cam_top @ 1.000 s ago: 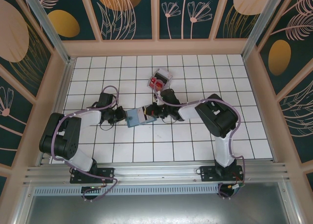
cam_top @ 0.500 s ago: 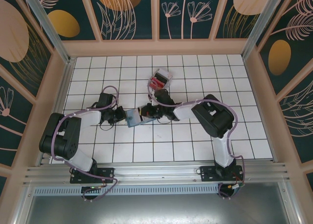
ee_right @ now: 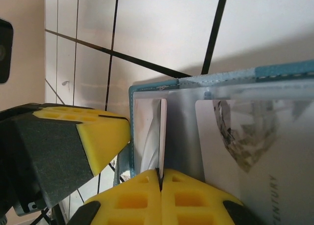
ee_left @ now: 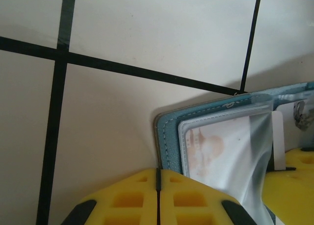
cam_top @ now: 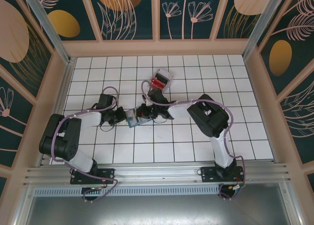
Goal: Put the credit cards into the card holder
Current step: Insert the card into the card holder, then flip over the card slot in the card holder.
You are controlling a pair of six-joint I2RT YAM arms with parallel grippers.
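The teal card holder (cam_top: 131, 119) lies open on the tiles between both grippers. My left gripper (cam_top: 121, 117) is shut on its left edge; in the left wrist view the yellow pads (ee_left: 158, 172) meet at the teal cover (ee_left: 169, 136). My right gripper (cam_top: 143, 114) is shut on a pale credit card (ee_right: 162, 136) held edge-on, its far end inside a clear pocket of the holder (ee_right: 147, 85). Another pale patterned card (ee_right: 255, 151) sits in the pocket beside it. Red credit cards (cam_top: 157, 81) lie in a clear tray.
The small clear tray (cam_top: 164, 75) stands about two tiles behind the holder. The left gripper's yellow pad (ee_right: 98, 136) sits close to the left of the held card. Wooden walls ring the tiled floor (cam_top: 196, 136).
My right gripper has moved left with the pale card, bringing it over the holder and into its pocket. The left gripper has kept its hold in place.
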